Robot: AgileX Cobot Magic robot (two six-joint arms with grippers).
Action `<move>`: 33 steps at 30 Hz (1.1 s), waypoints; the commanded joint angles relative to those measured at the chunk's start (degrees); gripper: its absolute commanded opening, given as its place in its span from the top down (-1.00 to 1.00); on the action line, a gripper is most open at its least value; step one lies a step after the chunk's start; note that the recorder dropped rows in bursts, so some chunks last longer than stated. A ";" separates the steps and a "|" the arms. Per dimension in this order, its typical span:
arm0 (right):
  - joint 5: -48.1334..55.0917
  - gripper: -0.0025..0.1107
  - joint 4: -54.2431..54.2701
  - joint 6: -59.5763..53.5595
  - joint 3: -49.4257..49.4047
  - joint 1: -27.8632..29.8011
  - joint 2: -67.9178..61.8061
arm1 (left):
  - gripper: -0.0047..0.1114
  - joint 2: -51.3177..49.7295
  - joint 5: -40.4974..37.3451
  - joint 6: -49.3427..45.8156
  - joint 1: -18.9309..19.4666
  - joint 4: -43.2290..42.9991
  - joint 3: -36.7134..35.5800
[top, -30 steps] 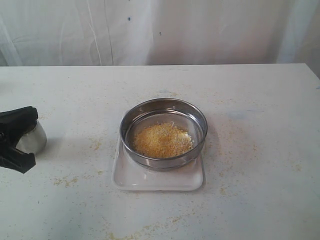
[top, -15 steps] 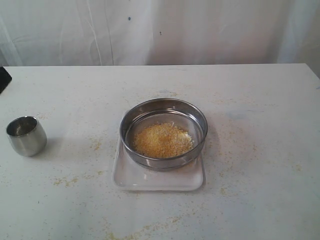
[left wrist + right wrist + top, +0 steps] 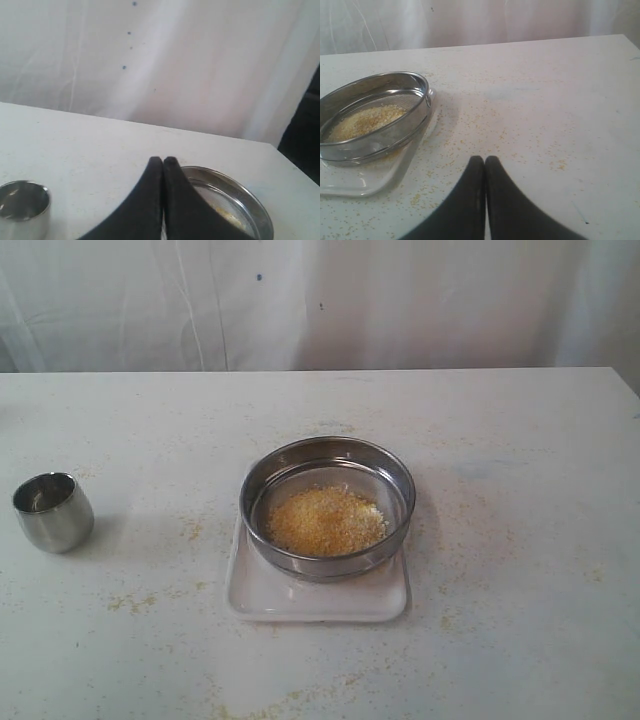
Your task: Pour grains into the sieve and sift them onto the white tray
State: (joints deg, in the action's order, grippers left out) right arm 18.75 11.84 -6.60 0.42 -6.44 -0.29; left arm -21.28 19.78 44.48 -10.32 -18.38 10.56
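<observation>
Pale tabletop (image 3: 520,430) with a tray, a cup and stray specks.
Spans the full width of the exterior view, off-white and faintly stained, ending at a white backdrop (image 3: 400,300) across the top of the frame. Carries a square white tray (image 3: 300,600) just below centre, lying flat, and a small steel cup (image 3: 53,512) upright at the left edge, well apart from the tray. Dusted with yellowish specks (image 3: 130,602), thickest at lower left, along the bottom edge and right of the tray.
</observation>
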 commanded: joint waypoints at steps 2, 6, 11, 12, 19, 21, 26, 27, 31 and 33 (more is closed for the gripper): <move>-0.44 0.96 0.33 0.04 -0.42 0.20 0.29 | 0.92 7.52 -2.74 0.52 5.75 1.71 -6.17; -0.44 0.96 0.33 0.04 -0.42 0.20 0.29 | 0.92 12.44 -2.99 0.52 9.09 1.97 -10.56; -0.44 0.96 0.33 0.04 -0.42 0.20 0.29 | 0.92 17.30 -11.18 0.15 11.70 4.77 -10.56; -0.44 0.96 0.33 0.04 -0.42 0.20 0.29 | 0.92 17.98 -12.59 0.15 11.97 5.46 -10.56; -0.44 0.96 0.33 0.04 -0.42 0.20 0.29 | 0.92 21.28 -24.75 0.15 12.36 6.78 -10.56; -0.44 0.96 0.33 0.04 -0.42 0.20 0.29 | 0.92 21.28 -26.08 0.15 12.36 6.78 -10.56; -0.44 0.96 0.33 0.04 -0.42 0.20 0.29 | 0.92 21.28 -26.96 0.15 12.36 6.78 -10.56; -0.44 0.96 0.33 0.04 -0.42 0.20 0.29 | 0.92 21.28 -26.96 0.15 12.36 6.78 -10.56; -0.44 0.96 0.33 0.04 -0.42 0.20 0.29 | 0.92 21.28 -27.74 -1.31 12.36 6.78 -10.56; -0.44 0.96 0.33 0.04 -0.42 0.20 0.29 | 0.92 21.28 -29.43 -3.51 12.36 7.84 -10.56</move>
State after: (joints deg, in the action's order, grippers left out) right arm 18.75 11.84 -6.60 0.42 -6.44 -0.29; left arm -0.25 -7.56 43.48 1.88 -11.76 0.22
